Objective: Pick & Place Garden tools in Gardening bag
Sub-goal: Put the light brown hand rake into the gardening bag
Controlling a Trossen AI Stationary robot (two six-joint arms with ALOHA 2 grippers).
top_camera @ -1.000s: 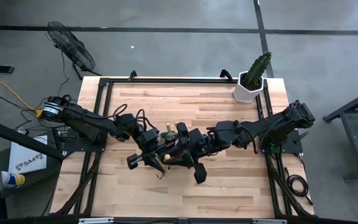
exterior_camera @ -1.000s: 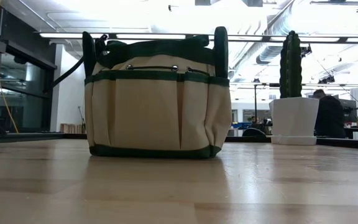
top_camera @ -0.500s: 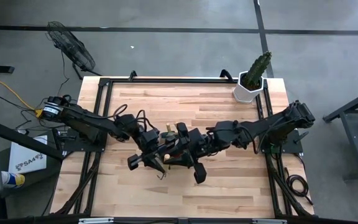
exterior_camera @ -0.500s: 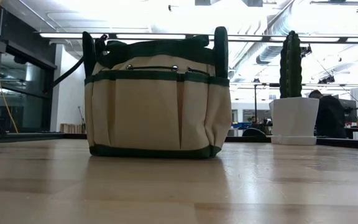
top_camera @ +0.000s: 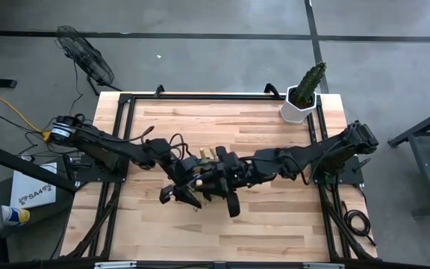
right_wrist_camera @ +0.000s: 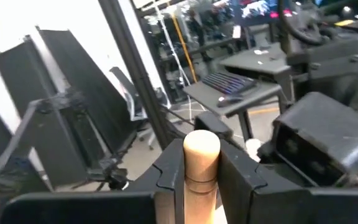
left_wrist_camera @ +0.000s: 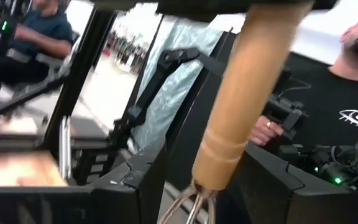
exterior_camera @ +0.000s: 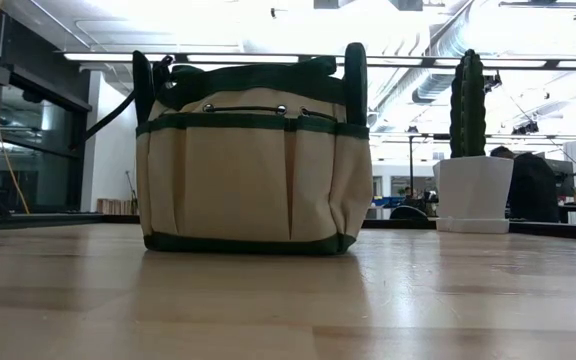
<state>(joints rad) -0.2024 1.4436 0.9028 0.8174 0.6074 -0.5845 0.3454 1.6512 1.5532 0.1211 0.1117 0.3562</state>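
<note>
The tan gardening bag (exterior_camera: 253,150) with green trim stands upright on the table; from above only tan bits of it (top_camera: 209,154) show under both arms. A hand rake with a wooden handle (left_wrist_camera: 238,106) and metal tines (left_wrist_camera: 191,204) is one of several garden tools in view. My right gripper (right_wrist_camera: 201,177) is shut on its handle. My left gripper (left_wrist_camera: 204,199) is open, its fingers standing apart on either side of the rake's tine end. Both grippers meet over the bag, the left (top_camera: 189,183) and the right (top_camera: 219,175). Neither shows in the low view. My right gripper pinches the rake's wooden handle close to its rounded free end (right_wrist_camera: 201,149) between its two fingers (right_wrist_camera: 166,177). The rounded end stands out past the fingers. The handle slants away from the hold, and the tines (left_wrist_camera: 191,204) reach between my left gripper's fingers.
A green cactus in a white pot (top_camera: 302,96) stands at the table's far right corner. People show in the room beyond the table, one in a black shirt (left_wrist_camera: 347,99). Bare wood lies near the table's front edge (top_camera: 222,239).
Both arms have shifted a little over the bag. The right gripper has gone slightly toward the table's left and far edges, and the left forearm has moved toward the right. The bag has stayed where it was.
</note>
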